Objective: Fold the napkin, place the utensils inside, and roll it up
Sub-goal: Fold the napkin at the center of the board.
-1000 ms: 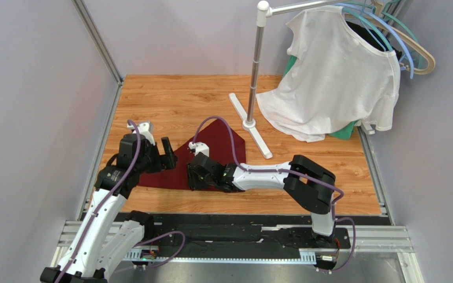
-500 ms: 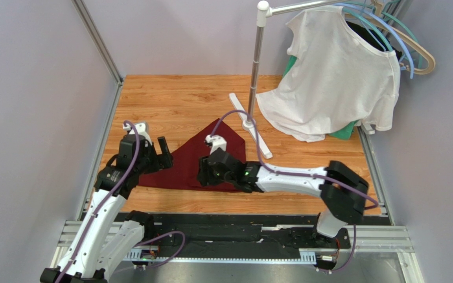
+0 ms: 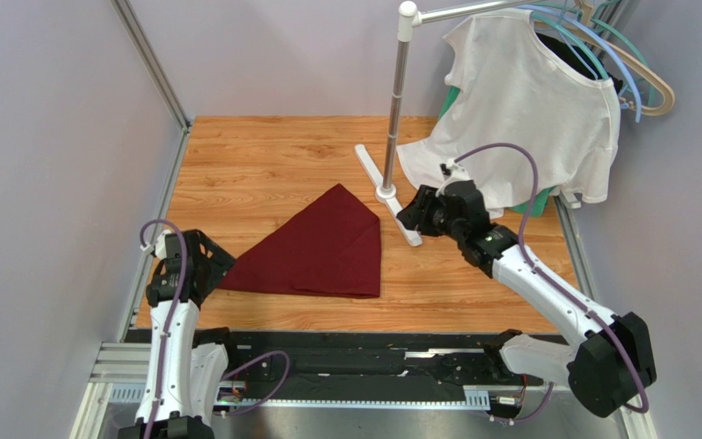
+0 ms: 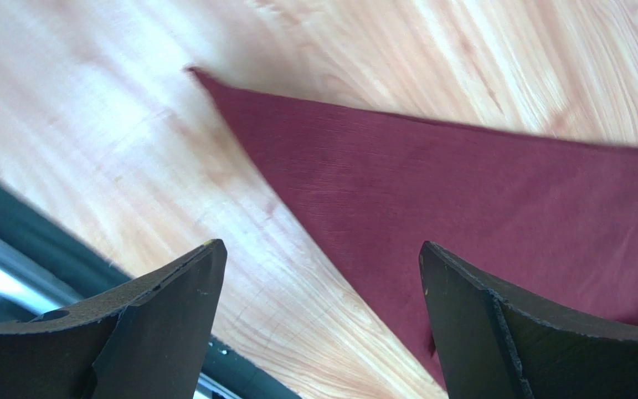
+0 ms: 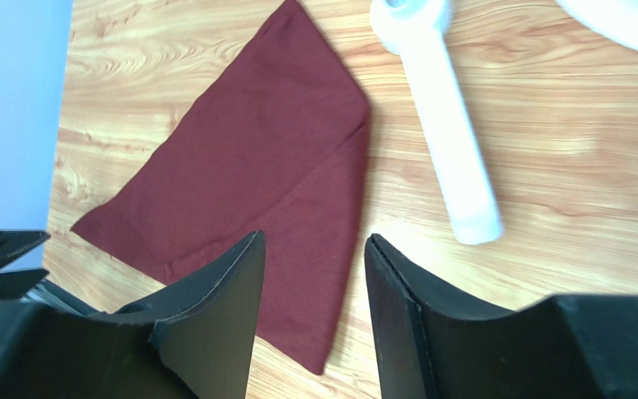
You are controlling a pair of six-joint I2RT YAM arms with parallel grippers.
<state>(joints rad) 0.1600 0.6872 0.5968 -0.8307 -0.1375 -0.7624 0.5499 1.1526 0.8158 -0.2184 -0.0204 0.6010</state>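
The dark maroon napkin (image 3: 318,247) lies flat on the wooden table, folded into a triangle with a doubled flap along its right side. It also shows in the left wrist view (image 4: 480,191) and the right wrist view (image 5: 256,174). My left gripper (image 3: 217,265) is open and empty, just off the napkin's left corner (image 4: 320,249). My right gripper (image 3: 405,218) is open and empty, above the table to the right of the napkin and beside the rack's foot (image 5: 314,239). No utensils are in view.
A clothes rack pole (image 3: 399,101) stands behind the napkin, and its white foot (image 3: 400,215) (image 5: 447,141) reaches toward the napkin's right edge. A white T-shirt (image 3: 519,119) hangs at the back right over a green cloth (image 3: 533,206). A grey wall (image 3: 62,183) runs along the left.
Both grippers have left the napkin. The right arm has swung right and back to the rack's foot. The left arm has drawn back to the left. The napkin now lies uncovered.
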